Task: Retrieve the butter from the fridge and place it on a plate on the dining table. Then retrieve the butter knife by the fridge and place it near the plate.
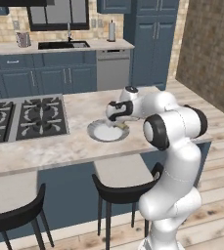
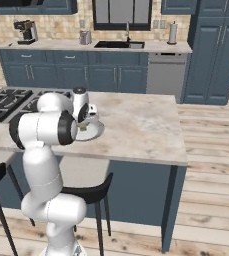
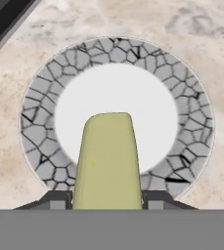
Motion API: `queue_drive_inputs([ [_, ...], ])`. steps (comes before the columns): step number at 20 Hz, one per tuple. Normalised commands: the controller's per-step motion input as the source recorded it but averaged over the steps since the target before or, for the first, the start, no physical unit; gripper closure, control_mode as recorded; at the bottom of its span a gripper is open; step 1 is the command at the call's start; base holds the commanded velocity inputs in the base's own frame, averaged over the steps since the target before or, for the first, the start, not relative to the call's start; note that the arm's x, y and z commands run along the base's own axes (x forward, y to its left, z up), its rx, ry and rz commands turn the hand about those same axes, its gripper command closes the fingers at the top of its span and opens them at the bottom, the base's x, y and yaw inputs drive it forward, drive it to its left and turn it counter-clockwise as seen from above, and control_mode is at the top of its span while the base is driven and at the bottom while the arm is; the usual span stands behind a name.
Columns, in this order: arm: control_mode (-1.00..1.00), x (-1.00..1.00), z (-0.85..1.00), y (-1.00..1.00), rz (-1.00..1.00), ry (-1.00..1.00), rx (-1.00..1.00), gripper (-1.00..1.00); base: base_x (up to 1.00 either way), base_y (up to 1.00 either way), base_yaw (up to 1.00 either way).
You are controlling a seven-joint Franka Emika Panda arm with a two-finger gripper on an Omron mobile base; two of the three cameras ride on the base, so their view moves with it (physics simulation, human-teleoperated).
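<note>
While over the plate (image 3: 191, 122) (marbled dining table (image 1: 79, 141), blue kitchen), the claw (image 3: 107, 197) gripping butter (image 3: 108, 161).

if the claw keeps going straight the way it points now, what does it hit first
Likely the round pale plate with the crackled grey rim: the claw, shut on the pale yellow-olive butter bar, points at its white centre. The gap above it is unclear.
</note>
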Motion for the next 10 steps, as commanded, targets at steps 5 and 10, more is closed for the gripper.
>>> queue_drive_inputs([
  [5, -1.0, 0.1, -0.35, 0.1, 0.0, 0.0, 0.0, 1.0, 0.0, 0.0, 0.0],
  [10, -1.0, 0.31, -0.14, 0.17, 0.0, 0.0, -0.01, 1.0, 0.0, 0.0, 0.0],
])
